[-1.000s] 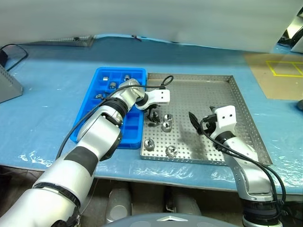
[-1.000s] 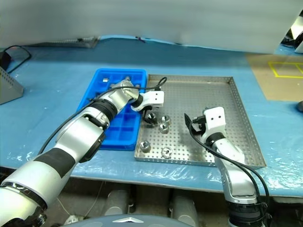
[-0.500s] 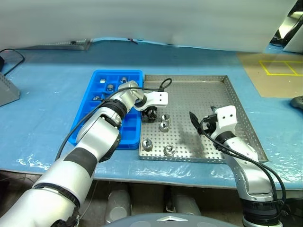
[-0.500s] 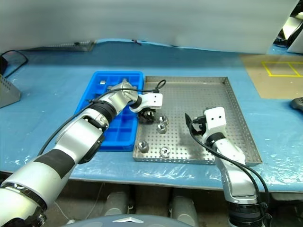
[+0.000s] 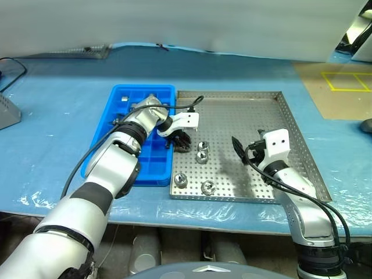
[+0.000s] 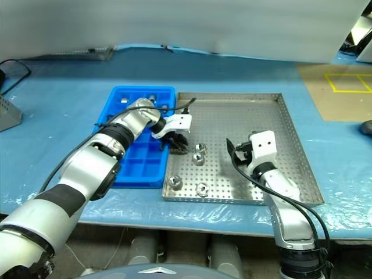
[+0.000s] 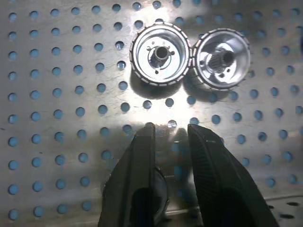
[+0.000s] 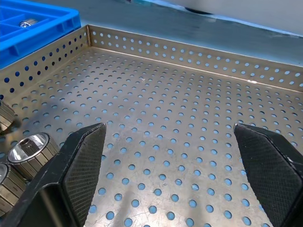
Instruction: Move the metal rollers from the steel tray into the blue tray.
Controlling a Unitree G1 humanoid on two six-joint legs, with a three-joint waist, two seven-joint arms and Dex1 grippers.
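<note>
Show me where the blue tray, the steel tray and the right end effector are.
blue tray [image 5: 129, 93]: left eye view, far rim.
steel tray [image 5: 250, 125]: left eye view, bare perforated floor.
right end effector [image 8: 175, 161]: right wrist view, midway between its open fingertips.

A table [image 5: 64, 116] under blue sheeting carries the steel tray [image 5: 264, 110]; the blue tray [image 5: 125, 96] touches its left rim, and a grey box [image 5: 7, 111] sits well left

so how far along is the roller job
Partly done. A few rollers already sit in the blue tray. The left gripper has its fingers shut on one roller low over the steel tray. Four rollers are left lying there; the right gripper hovers open.
</note>
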